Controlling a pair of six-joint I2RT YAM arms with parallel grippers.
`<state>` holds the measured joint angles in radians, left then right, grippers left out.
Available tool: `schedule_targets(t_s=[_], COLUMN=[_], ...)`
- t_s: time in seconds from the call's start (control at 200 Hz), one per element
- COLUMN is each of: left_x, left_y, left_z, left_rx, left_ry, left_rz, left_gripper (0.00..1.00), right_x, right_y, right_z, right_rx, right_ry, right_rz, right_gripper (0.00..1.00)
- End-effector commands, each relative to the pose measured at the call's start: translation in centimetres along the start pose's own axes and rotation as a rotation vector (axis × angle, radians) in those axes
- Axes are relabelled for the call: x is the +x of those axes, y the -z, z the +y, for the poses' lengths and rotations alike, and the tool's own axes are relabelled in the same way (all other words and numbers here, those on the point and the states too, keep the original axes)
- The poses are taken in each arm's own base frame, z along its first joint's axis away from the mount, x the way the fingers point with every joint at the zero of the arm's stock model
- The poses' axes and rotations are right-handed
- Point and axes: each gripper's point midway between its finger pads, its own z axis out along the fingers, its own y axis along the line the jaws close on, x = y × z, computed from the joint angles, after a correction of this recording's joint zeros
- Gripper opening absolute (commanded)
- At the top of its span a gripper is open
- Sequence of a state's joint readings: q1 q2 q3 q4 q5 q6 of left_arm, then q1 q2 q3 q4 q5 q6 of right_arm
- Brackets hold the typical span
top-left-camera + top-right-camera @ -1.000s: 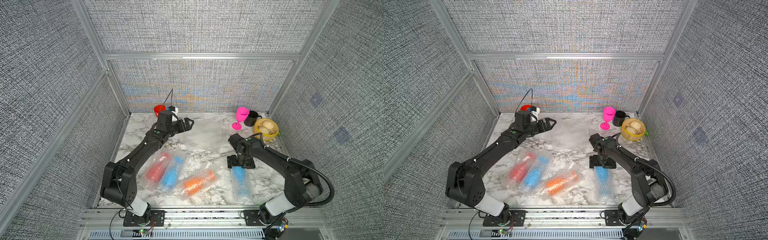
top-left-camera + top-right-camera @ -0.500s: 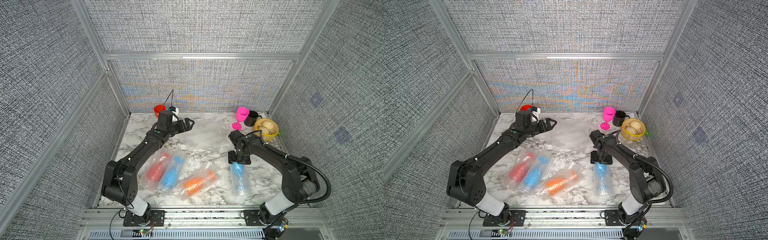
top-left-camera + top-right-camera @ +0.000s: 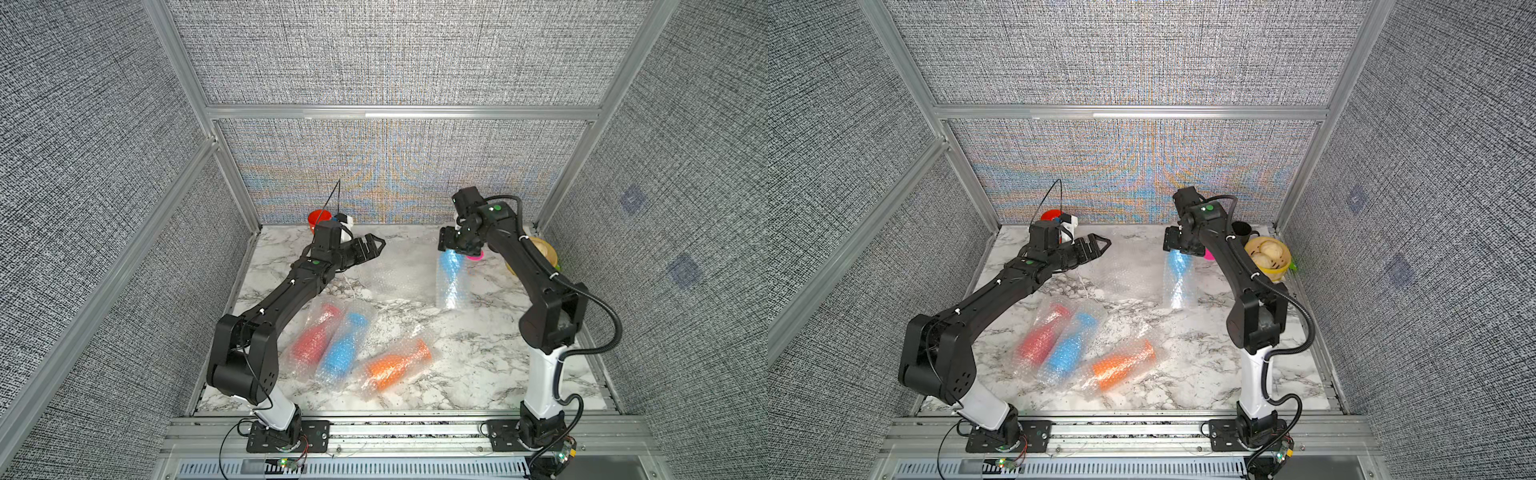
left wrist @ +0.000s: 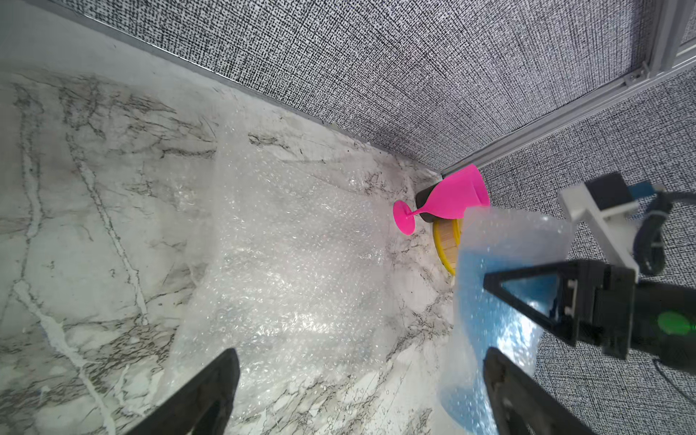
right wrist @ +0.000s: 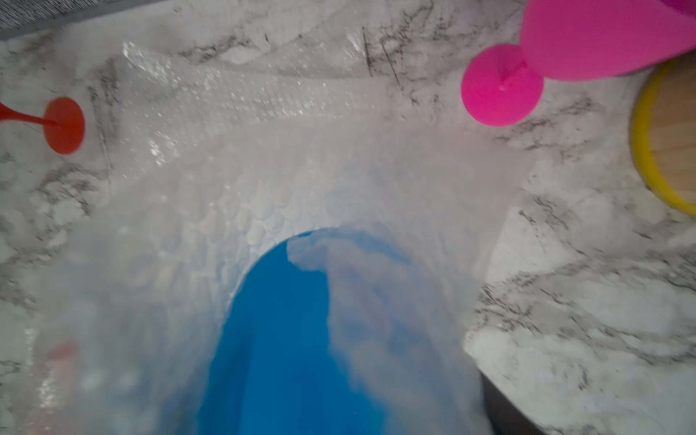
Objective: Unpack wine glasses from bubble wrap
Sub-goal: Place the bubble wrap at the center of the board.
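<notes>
desk (image 3: pixel 478 353): carrying the whole lot, marble-look top

loose bubble wrap sheet (image 3: pixel 399 274): lying flat and opened out across the back middle of the desk, wrapping nothing

wrapped trio: lying at the front middle, each bundled in its own wrap. The wrapped red goblet (image 3: pixel 313 336) and wrapped blue goblet (image 3: pixel 343 349) are pressing side by side, and the wrapped orange goblet (image 3: pixel 395 365) is sitting just beside them on the right arm's side

right arm (image 3: pixel 523 266): reaching up high over the back right

hanging blue goblet (image 3: pixel 451 270): dangling from the right tool over the back right of the desk, sleeved in crinkly bubble wrap (image 3: pixel 453 297). No telling whether the bottom end is touching the desk

steamer (image 3: pixel 1268 257): sitting in the back right corner, yellow rim, buns showing inside

right tool (image 3: pixel 454 248): clamping partway closed around the top of the hanging blue goblet, wrap and all

left tool (image 3: pixel 374 247): gaping wide, gripping nothing, hovering over the back left and pointing toward the loose sheet

pink goblet (image 4: pixel 452 199): standing unwrapped at the back right, just beside the steamer, mostly hiding behind the right arm in both top views

bare red goblet (image 3: pixel 320 217): standing unwrapped at the back left, kinda tucked behind the left arm's wrist

black mug (image 3: pixel 1241 228): sitting in the back right corner, near the steamer
</notes>
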<state>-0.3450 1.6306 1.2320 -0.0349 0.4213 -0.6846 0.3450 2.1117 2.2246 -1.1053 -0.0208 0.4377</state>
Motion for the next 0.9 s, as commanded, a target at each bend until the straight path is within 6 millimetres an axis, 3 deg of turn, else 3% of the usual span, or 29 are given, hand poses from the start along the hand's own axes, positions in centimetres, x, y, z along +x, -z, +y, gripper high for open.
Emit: schedule_targets(t_s=[0.0, 0.08, 0.235, 0.595, 0.721, 0.891], left_x=[-0.6, -0.8, -1.1, -1.2, -1.1, -0.9], left_y=[-0.1, 0.0, 0.2, -0.8, -1.0, -1.3], left_z=[-0.4, -0.2, -0.5, 0.5, 0.7, 0.9], left_rx=[0.027, 0.028, 0.044, 0.082, 0.081, 0.080], left_ry=[-0.004, 0.000, 0.010, 0.092, 0.090, 0.091], left_rz=[-0.015, -0.017, -0.020, -0.005, 0.000, 0.013], left_gripper=[1.00, 1.00, 1.00, 1.00, 1.00, 1.00], right_x=[-0.3, -0.7, 0.6, 2.2, 2.3, 0.6], right_y=[-1.9, -4.0, -8.4, -13.7, -13.4, -9.6], right_z=[1.8, 2.1, 1.5, 1.6, 2.0, 2.9], right_rx=[-0.094, -0.102, -0.067, -0.085, -0.098, -0.157], right_ry=[-0.066, -0.095, -0.114, -0.131, -0.089, -0.038], right_rz=[0.064, 0.087, 0.169, 0.239, 0.237, 0.147], right_gripper=[0.76, 0.76, 0.78, 0.86, 0.92, 0.96])
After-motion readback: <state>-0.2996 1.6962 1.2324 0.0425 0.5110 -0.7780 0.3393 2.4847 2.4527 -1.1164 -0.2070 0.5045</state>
